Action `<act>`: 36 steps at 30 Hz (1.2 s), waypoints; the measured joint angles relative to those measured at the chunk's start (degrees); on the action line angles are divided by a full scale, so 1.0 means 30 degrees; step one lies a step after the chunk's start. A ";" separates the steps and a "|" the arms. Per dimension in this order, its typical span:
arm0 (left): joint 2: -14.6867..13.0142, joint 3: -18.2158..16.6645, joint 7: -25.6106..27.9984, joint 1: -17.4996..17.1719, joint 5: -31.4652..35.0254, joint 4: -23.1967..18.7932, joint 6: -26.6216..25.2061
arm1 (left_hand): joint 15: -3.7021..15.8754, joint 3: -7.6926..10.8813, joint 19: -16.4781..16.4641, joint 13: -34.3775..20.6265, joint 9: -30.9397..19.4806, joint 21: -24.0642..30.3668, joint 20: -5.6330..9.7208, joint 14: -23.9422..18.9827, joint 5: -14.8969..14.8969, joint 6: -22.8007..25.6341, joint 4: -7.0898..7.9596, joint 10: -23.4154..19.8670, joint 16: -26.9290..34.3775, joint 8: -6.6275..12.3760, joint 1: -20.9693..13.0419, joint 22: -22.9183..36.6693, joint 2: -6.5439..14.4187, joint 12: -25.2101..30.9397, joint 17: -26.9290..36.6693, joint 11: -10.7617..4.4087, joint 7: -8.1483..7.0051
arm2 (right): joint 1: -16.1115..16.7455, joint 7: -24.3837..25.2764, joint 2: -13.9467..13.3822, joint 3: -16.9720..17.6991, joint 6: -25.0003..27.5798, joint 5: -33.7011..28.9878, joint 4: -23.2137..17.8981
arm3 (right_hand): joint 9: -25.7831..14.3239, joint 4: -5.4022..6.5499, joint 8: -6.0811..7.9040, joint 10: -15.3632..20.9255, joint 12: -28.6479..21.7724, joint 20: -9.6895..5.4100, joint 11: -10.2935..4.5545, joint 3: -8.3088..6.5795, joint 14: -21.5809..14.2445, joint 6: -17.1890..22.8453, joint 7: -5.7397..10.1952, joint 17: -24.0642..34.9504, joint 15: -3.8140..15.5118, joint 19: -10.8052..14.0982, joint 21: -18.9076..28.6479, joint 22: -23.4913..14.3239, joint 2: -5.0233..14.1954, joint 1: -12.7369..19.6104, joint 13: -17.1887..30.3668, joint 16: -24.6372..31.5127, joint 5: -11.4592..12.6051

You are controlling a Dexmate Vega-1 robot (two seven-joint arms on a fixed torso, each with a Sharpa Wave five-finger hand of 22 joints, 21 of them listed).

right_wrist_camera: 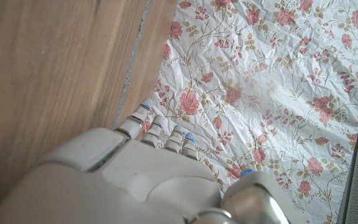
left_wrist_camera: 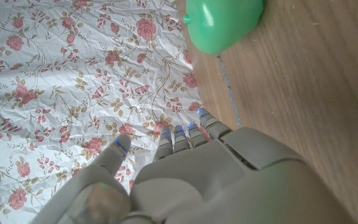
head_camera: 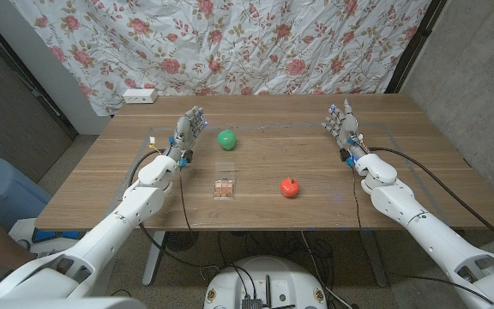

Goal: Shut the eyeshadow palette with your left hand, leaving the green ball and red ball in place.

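Note:
The eyeshadow palette (head_camera: 224, 186) lies open near the table's middle, its clear lid (head_camera: 225, 167) tipped back on the far side and its pans showing pink and brown. A green ball (head_camera: 226, 139) sits farther back, a red ball (head_camera: 290, 187) to the palette's right. My left hand (head_camera: 189, 130) stands at the left, fingers apart and holding nothing, a short way left of the green ball (left_wrist_camera: 224, 22). My right hand (head_camera: 342, 122) stands at the far right, fingers spread, empty.
A white power strip (head_camera: 139, 95) lies at the back left corner of the wooden table (head_camera: 418, 163). A floral cloth (head_camera: 256, 43) hangs behind. Cables run along both arms. A blue bin (head_camera: 3, 193) stands on the floor at the left.

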State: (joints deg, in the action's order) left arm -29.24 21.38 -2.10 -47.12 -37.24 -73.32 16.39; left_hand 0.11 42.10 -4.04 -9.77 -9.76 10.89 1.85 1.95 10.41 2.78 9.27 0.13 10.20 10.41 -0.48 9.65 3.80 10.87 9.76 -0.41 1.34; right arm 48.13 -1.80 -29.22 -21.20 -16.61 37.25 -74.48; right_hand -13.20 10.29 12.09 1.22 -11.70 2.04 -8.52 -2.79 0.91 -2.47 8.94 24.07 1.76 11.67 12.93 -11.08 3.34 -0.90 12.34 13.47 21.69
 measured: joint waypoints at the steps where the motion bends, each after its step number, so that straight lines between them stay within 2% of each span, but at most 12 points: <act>1: 0.0000 0.0001 -0.0093 0.0008 0.0005 0.0005 -0.0033 | 0.0000 0.0041 0.0000 0.0000 0.0000 0.0000 0.0000 0.0000 0.0000 0.0000 0.0041 0.0000 0.0000 0.0000 0.0000 0.0035 0.0000 0.0000 0.0000 0.0000 0.0000 | -0.0001 -0.0005 0.0000 0.0000 0.0000 -0.0001 0.0002 | -0.0001 0.0000 0.0000 0.0000 0.0000 0.0000 0.0000 0.0000 0.0000 0.0000 0.0000 0.0001 0.0000 0.0000 0.0000 0.0000 0.0000 0.0000 0.0021 0.0000 0.0000; 10: -0.0248 0.0000 0.0151 -0.0142 0.0173 -0.0420 -0.0204 | 0.0001 0.0041 0.0001 0.0001 0.0002 0.0000 -0.0001 -0.0001 0.0000 -0.0001 0.0041 -0.0071 0.0000 0.0000 0.0001 0.0037 -0.0001 0.0000 -0.0002 -0.0070 0.0000 | -0.0009 -0.0066 -0.0006 0.0000 0.0001 0.0011 0.0010 | 0.0001 -0.0001 -0.0001 0.0000 0.0000 0.0000 0.0002 0.0000 0.0000 0.0000 -0.0001 0.0001 -0.0002 -0.0001 -0.0001 0.0001 0.0000 0.0000 0.0021 0.0000 0.0000; 27: -0.1729 -0.0459 0.1287 -0.1399 0.0753 -0.2890 -0.0977 | 0.0104 0.0040 0.0016 0.0004 0.0004 -0.0001 -0.0015 0.0103 0.0073 -0.0003 0.0040 -0.0071 0.0000 -0.0001 0.0001 0.0035 -0.0003 0.0000 -0.0004 -0.0069 -0.0001 | -0.0014 -0.0089 -0.0021 -0.0005 0.0001 0.0030 0.0020 | 0.0003 -0.0003 -0.0001 0.0000 0.0000 0.0000 0.0004 0.0000 -0.0001 -0.0001 -0.0003 -0.0002 -0.0004 -0.0003 -0.0003 0.0004 -0.0001 0.0000 0.0018 -0.0001 0.0000; 29: -0.1910 -0.0472 0.1384 -0.1507 0.0865 -0.3118 -0.1056 | 0.0105 0.0040 0.0162 0.0004 0.0005 -0.0001 -0.0133 0.0328 0.0073 -0.0003 0.0040 -0.0072 0.0000 0.0000 0.0001 0.0035 -0.0003 0.0000 -0.0004 -0.0068 -0.0001 | -0.0015 -0.0089 -0.0023 -0.0005 0.0001 0.0031 0.0020 | 0.0004 -0.0003 -0.0001 0.0001 0.0001 0.0000 0.0004 0.0000 -0.0001 -0.0001 -0.0004 -0.0003 -0.0004 -0.0003 -0.0003 0.0005 -0.0001 0.0000 0.0018 0.0000 0.0000; 32: -0.2168 -0.0491 0.1601 -0.1653 0.1148 -0.3484 -0.1179 | 0.0107 0.0099 0.0450 0.0005 0.0006 -0.0123 0.0023 0.0530 0.0073 -0.0003 -0.0019 -0.0071 -0.0091 -0.0001 0.0001 0.0034 -0.0003 -0.0001 -0.0004 -0.0069 -0.0001 | -0.0014 -0.0072 -0.0022 -0.0005 0.0001 0.0030 0.0020 | 0.0004 -0.0003 -0.0001 0.0000 0.0001 0.0000 0.0004 0.0000 -0.0001 -0.0001 -0.0004 -0.0004 -0.0004 -0.0004 -0.0004 0.0005 -0.0001 0.0001 0.0018 -0.0001 0.0000; 36: -0.2479 -0.0498 0.1907 -0.1837 0.1551 -0.3923 -0.1355 | 0.0170 0.0156 0.1150 0.0005 0.0006 -0.0313 -0.0034 0.0651 0.0073 0.0069 -0.0077 -0.0071 -0.0091 -0.0001 0.0001 0.0034 -0.0004 0.0000 -0.0005 -0.0068 -0.0072 | -0.0014 -0.0048 -0.0023 -0.0006 0.0002 0.0031 0.0021 | 0.0004 -0.0003 -0.0001 0.0000 0.0001 0.0000 0.0004 0.0000 -0.0001 -0.0001 -0.0004 -0.0004 -0.0004 -0.0004 -0.0004 0.0006 -0.0001 0.0001 0.0017 -0.0001 0.0000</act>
State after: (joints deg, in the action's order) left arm -36.68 19.89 3.62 -52.63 -32.59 -85.09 12.32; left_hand 0.62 42.57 -0.59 -9.75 -9.75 9.95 1.75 3.90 10.63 2.99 9.04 -0.08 9.93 10.40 -0.48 9.75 3.79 10.87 9.74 -0.61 1.12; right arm 48.09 -1.94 -29.29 -21.22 -16.61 37.34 -74.42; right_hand -13.18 10.28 12.09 1.22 -11.69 2.05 -8.51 -2.79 0.91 -2.48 8.93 24.06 1.74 11.66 12.92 -11.06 3.34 -0.90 12.40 13.47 21.69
